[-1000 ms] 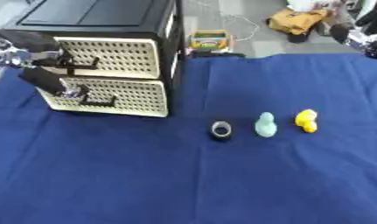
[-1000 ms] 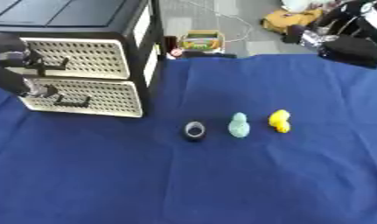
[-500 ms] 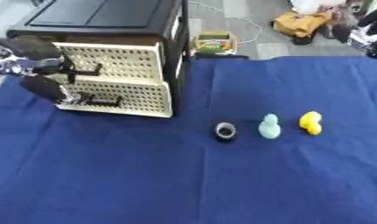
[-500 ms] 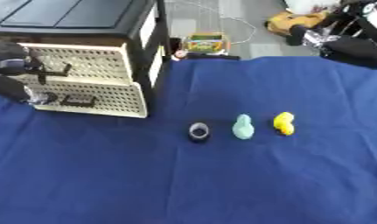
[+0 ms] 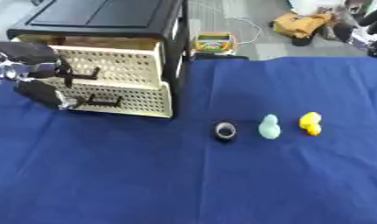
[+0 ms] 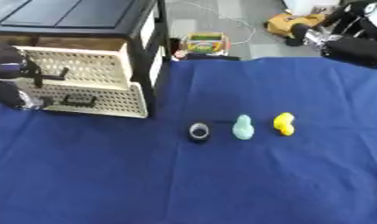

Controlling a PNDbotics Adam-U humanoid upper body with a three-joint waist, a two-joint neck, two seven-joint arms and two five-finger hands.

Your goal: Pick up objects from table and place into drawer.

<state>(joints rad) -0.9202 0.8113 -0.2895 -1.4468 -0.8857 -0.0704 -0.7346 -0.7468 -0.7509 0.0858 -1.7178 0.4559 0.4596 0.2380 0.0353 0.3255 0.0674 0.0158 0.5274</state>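
Honestly the yellow duck (image 5: 310,123) looked light and squishy, best pinched round its body, while the left hand (image 5: 34,72) had its fingers nearly closed by the top drawer's handle (image 5: 78,75).

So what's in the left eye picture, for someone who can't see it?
The robot's left hand is at the cream drawer unit, whose upper drawer is partly open. On the blue cloth sit a black ring, a pale green toy and a yellow toy.

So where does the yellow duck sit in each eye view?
Left eye view: yellow duck right of centre, rightmost of three small things on the blue cloth.
Right eye view: same duck, slightly nearer the middle.
Shared landmark: the pale green figure just to its left.
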